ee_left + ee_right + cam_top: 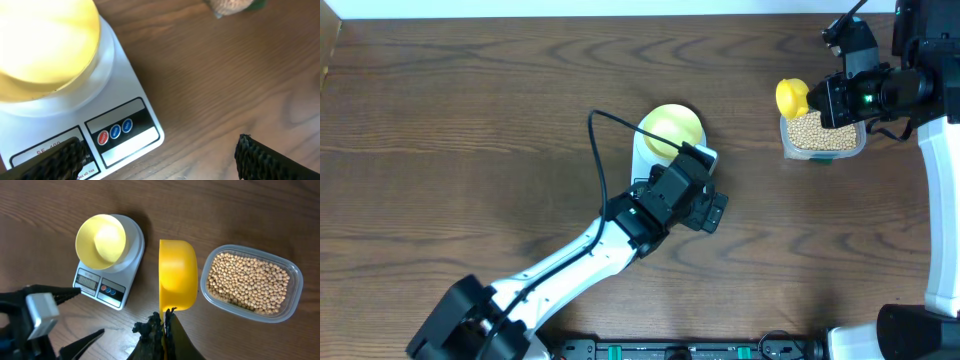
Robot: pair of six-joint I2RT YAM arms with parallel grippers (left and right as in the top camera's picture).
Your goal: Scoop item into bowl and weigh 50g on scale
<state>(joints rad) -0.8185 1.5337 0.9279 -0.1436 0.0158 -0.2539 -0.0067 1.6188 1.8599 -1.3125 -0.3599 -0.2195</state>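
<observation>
The pale-yellow bowl [672, 127] sits empty on the white scale [645, 158], seen also in the right wrist view [101, 241] and the left wrist view [45, 40]. The scale's buttons [115, 131] face my left gripper [160, 157], which is open and hovers over the scale's front edge. The tan beans [820, 132] fill a clear tub [254, 283] at the right. My right gripper [164, 322] is shut on the handle of a bright yellow measuring spoon [177, 273], held empty in the air just left of the tub.
The left arm [570, 260] runs from the front left to the scale. The right arm [920, 100] stands at the table's right edge. Brown wood table [470, 120] lies all around.
</observation>
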